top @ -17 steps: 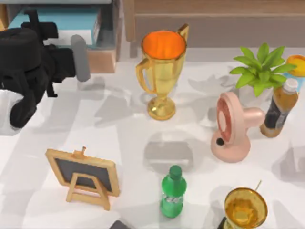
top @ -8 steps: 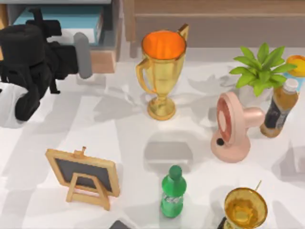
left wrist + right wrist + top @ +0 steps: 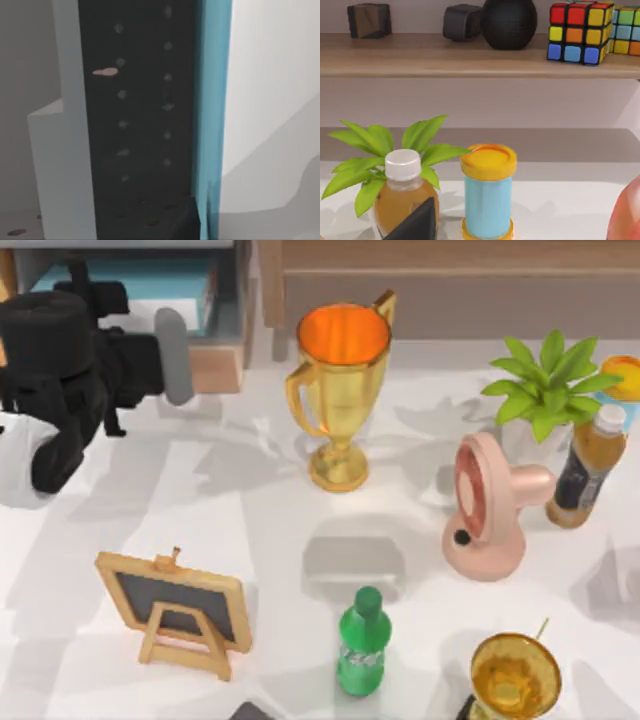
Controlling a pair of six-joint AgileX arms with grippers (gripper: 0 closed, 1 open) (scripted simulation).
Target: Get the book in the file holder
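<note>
Book (image 3: 120, 285) lies flat inside the file holder (image 3: 215, 365) at the counter's far-left corner, so likely placed. Left end effector (image 3: 172, 355) sits at the holder's front edge; grip state: cannot tell. Right end effector (image 3: 415, 222) parked beside the plant (image 3: 385, 145).

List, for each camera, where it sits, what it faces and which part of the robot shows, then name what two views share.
Top view: above the table, looking down on the trophy and file holder; the left arm's gripper lies by the holder.
Left wrist view: on the left arm, close against the book.
Right wrist view: on the right arm, facing the shelf; a dark finger tip.
Shared: the plant and tea bottle.
</note>
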